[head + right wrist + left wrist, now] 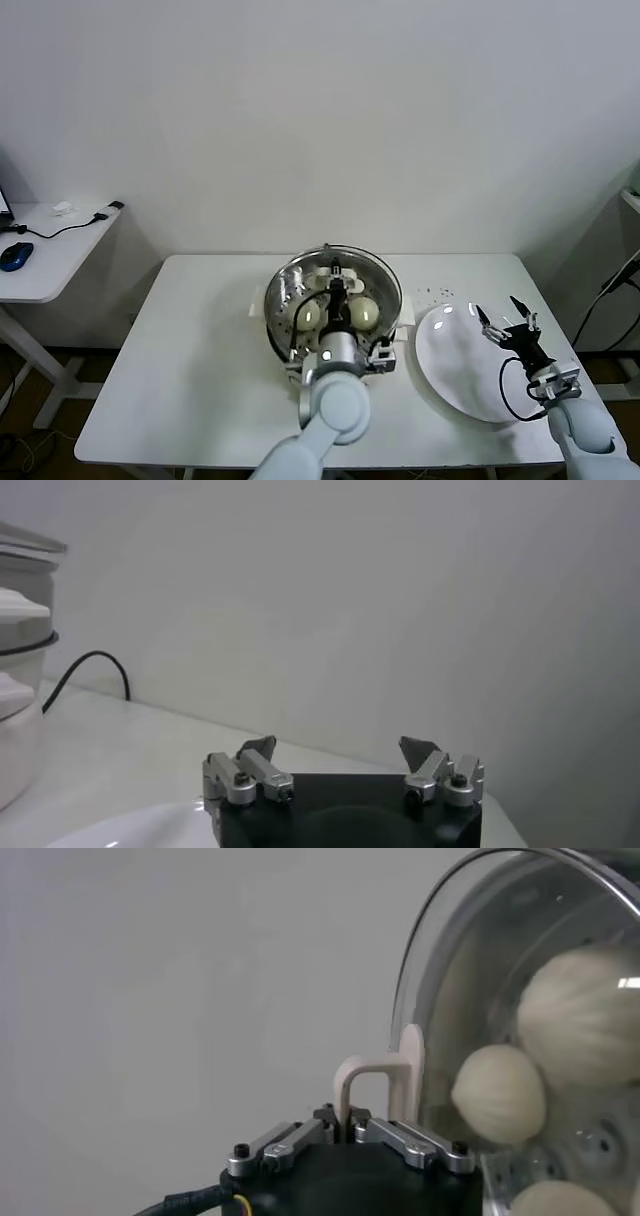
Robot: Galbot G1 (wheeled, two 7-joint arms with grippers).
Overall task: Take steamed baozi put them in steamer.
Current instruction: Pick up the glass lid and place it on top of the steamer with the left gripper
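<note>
The steamer [282,322] stands mid-table with the round glass lid [375,266] over it. My left gripper [340,276] is shut on the lid's white handle [378,1082], which sits upright between the jaws [348,1120]. Through the glass lid [470,958] I see cream-white steamed baozi [499,1094] [585,1013] [560,1200] inside the pot; two baozi [310,316] [364,312] show in the head view. Whether the lid rests on the rim I cannot tell. My right gripper [507,318] [340,752] stands open and empty above the white plate [455,370].
The flat white plate [120,828] lies bare at the table's right. A black cable [92,664] runs behind the steamer base [18,695]. Small dark specks [436,292] lie near the far edge. A side desk with a mouse [15,256] stands far left.
</note>
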